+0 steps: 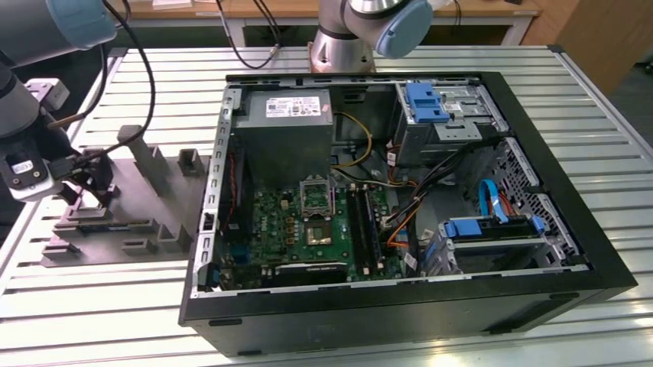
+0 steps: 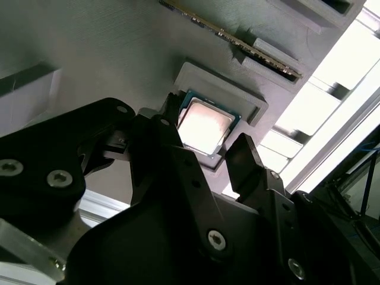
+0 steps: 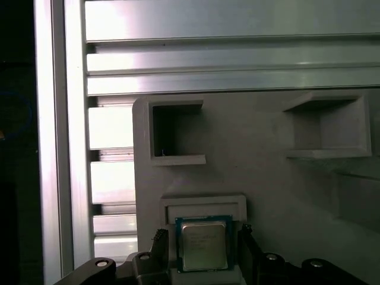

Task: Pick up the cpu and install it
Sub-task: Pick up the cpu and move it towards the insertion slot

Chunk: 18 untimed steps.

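The cpu (image 3: 203, 243), a small square chip with a pale metal top, lies flat in a raised pocket of the grey holder tray (image 3: 267, 178). It also shows in the second wrist view (image 2: 205, 124). My gripper (image 3: 202, 248) is open, one black finger (image 3: 157, 244) on each side of the chip with small gaps to its edges. In the second wrist view the gripper (image 2: 208, 139) straddles the chip the same way. In the exterior view the gripper (image 1: 87, 180) hangs over the tray (image 1: 133, 222) at that view's left. The silvery socket frame (image 1: 317, 197) sits on the green motherboard.
The open black computer case (image 1: 571, 229) fills the exterior view's middle and right, with a grey power-supply box (image 1: 290, 126), cables and blue drive brackets (image 1: 490, 225). A second arm's base (image 1: 347, 38) stands behind the case. A memory stick (image 2: 237, 41) lies in a tray slot.
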{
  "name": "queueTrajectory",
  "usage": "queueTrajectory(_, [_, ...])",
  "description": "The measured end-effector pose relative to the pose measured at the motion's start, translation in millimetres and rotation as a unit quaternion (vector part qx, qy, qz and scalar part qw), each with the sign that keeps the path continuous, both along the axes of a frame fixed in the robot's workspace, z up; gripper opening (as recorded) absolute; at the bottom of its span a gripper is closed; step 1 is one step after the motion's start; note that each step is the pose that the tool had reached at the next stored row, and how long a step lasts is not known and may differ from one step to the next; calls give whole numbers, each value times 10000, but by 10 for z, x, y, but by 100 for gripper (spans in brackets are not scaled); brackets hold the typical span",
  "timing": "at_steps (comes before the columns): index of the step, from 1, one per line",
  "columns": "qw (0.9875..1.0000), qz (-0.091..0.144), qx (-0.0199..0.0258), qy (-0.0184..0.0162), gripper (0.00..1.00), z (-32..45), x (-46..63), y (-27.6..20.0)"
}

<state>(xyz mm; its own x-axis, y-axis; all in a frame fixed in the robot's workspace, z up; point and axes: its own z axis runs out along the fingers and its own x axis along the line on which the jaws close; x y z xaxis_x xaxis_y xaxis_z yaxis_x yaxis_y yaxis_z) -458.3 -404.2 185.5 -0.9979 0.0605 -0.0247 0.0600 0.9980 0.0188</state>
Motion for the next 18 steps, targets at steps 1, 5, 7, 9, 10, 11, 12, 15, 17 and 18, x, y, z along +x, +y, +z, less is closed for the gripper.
queueTrajectory(1, [10000,0,0,0,58,-2,0,0])
queueTrajectory(5, [10000,0,0,-1,58,-16,0,0])
queueTrajectory(7, [10000,0,0,0,58,-22,-1,0])
queueTrajectory(9, [10000,0,1,-1,58,-27,-3,0])
queueTrajectory(10, [10000,0,2,-1,58,-30,-4,0])
queueTrajectory(11, [10000,0,2,-1,58,-33,-5,0])
queueTrajectory(12, [10000,0,2,-1,58,-36,-6,0])
queueTrajectory(15, [10000,0,4,-1,58,-46,-9,0])
queueTrajectory(17, [10000,0,4,0,58,-51,-10,0])
queueTrajectory(18, [10000,0,4,1,58,-52,-10,0])
